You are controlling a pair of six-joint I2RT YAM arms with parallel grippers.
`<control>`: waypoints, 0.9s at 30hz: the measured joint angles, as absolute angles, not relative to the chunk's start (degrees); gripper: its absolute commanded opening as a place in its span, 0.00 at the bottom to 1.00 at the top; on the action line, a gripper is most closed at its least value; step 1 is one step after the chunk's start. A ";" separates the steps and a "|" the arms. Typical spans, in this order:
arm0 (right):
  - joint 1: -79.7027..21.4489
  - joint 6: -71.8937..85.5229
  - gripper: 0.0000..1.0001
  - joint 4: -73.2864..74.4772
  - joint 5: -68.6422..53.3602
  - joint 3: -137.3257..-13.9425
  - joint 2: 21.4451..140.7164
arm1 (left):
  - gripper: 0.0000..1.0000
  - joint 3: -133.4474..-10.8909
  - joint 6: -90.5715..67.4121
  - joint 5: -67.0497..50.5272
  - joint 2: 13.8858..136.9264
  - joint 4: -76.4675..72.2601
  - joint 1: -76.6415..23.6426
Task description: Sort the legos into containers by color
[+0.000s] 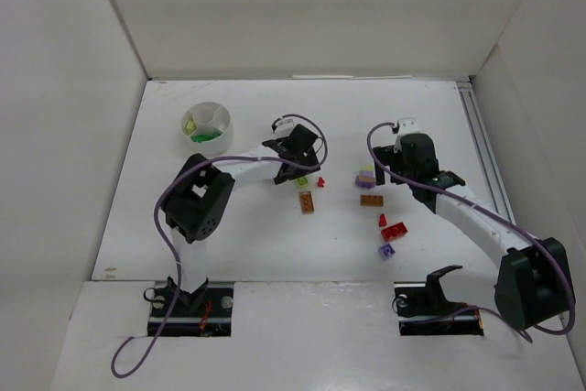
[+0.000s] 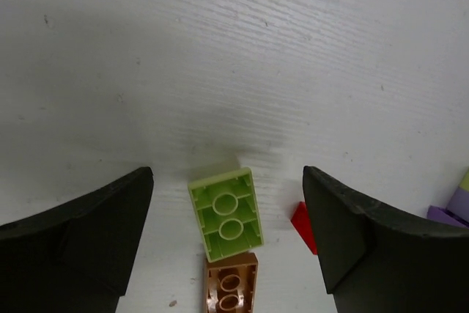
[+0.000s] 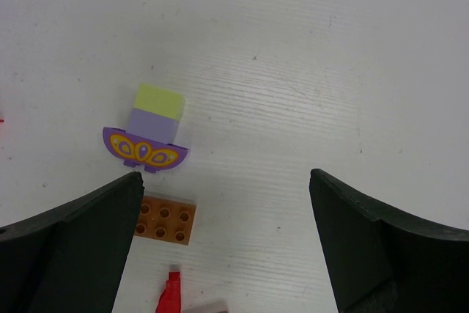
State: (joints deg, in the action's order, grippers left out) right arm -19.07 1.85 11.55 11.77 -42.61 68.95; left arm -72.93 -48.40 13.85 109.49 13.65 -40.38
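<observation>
White tabletop (image 1: 229,235); I am watching left gripper (image 2: 227,188) hovering spread astride lime-green brick (image 2: 226,214); right gripper (image 3: 226,188) standing spread likewise.

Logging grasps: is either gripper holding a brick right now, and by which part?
Nothing held. Left gripper straddles the lime brick, gaps both sides; right gripper open.

table (image 2: 293,49): white, matt, finely ridged | lime lego brick (image 2: 226,214): smooth plastic, slight sheen | orange-brown lego brick (image 3: 165,220): smooth plastic | left claw (image 2: 227,174) fingers (image 2: 88,232): matt black plastic | dish (image 1: 226,116): smooth white plastic
</observation>
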 measured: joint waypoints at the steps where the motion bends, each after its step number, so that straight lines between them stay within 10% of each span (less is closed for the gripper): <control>1: -19.07 1.85 0.99 11.55 11.84 -42.54 68.95 | 0.77 -73.25 -48.56 14.17 109.91 14.02 -40.34; 20: -18.41 1.83 0.99 11.51 12.75 -42.17 68.97 | 0.23 -77.08 -51.40 20.80 112.62 21.19 -43.66; 27: -18.39 1.52 0.99 11.31 12.21 -42.15 68.90 | 0.21 -81.45 -51.35 26.52 113.47 25.45 -42.68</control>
